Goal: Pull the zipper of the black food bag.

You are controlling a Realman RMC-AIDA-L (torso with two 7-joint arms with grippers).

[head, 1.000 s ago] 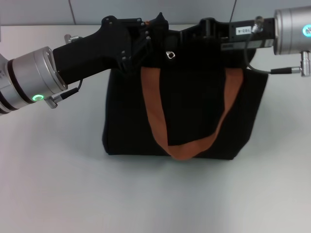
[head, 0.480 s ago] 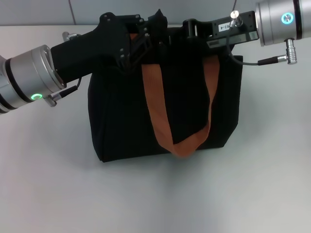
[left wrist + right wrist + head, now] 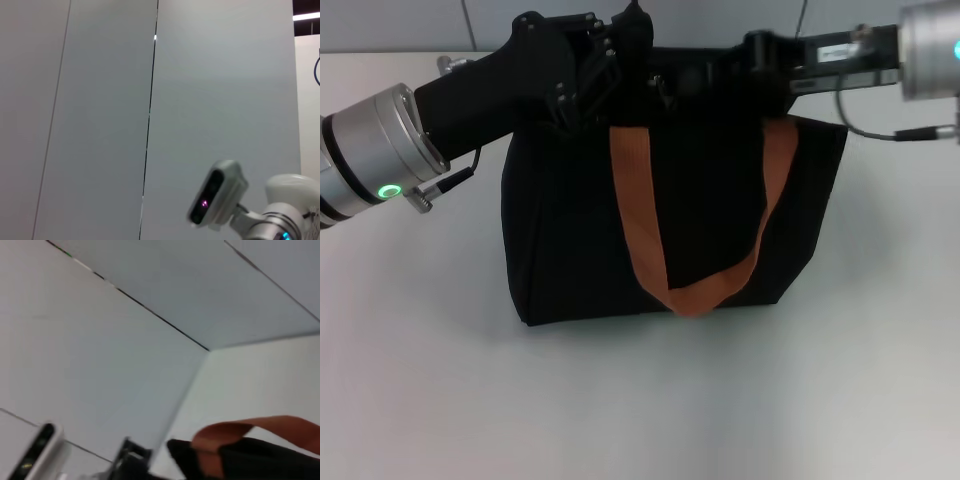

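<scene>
The black food bag (image 3: 665, 215) stands mid-frame on the pale surface (image 3: 640, 400), its orange strap (image 3: 638, 215) looping down the front. Both grippers meet along its top edge — the left gripper (image 3: 620, 50) from the upper left, the right gripper (image 3: 760, 60) from the upper right. Black on black, so whether either pair of jaws is closed cannot be told, and the zipper itself is not visible. Next, make sure the right gripper has the zipper pull, then draw steadily along the track while bracing the bag.

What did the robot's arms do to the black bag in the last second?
The right gripper slid along the top of the black food bag toward the left gripper, then backed off. The bag shifted toward the robot's left. The left gripper stayed at the bag's top corner. The orange strap still hangs in front.
</scene>
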